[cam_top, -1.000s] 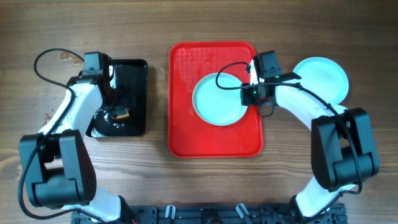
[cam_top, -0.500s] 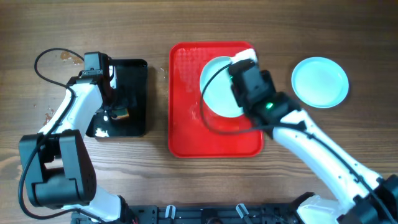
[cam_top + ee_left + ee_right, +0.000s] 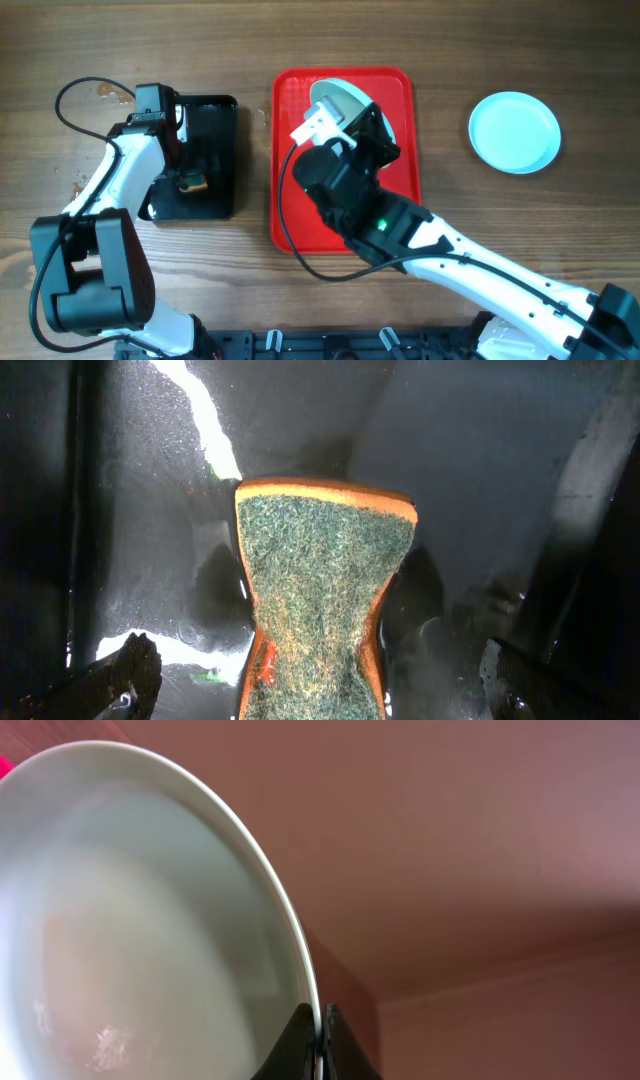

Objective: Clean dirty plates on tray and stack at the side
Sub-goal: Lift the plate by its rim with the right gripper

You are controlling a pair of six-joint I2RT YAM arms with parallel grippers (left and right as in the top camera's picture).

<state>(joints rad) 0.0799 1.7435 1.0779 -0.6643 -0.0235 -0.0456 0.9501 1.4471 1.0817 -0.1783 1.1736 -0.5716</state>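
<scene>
My right gripper (image 3: 321, 1038) is shut on the rim of a pale plate (image 3: 150, 920) and holds it tilted on edge, high above the red tray (image 3: 292, 205). In the overhead view only the plate's top (image 3: 338, 98) shows past the raised right arm. A second pale-blue plate (image 3: 514, 131) lies flat on the table to the right of the tray. A third plate is not in view. My left gripper (image 3: 320, 695) is open, its fingers on either side of a green-topped orange sponge (image 3: 325, 590), not touching it.
The sponge (image 3: 192, 184) lies in a wet black tray (image 3: 215, 115) left of the red tray. The raised right arm (image 3: 400, 230) hides much of the red tray from above. A black cable loops at the far left (image 3: 75, 95).
My right arm has lifted the plate off the red tray, up towards the overhead camera, and tipped it on edge. The left arm has stayed over the sponge.
</scene>
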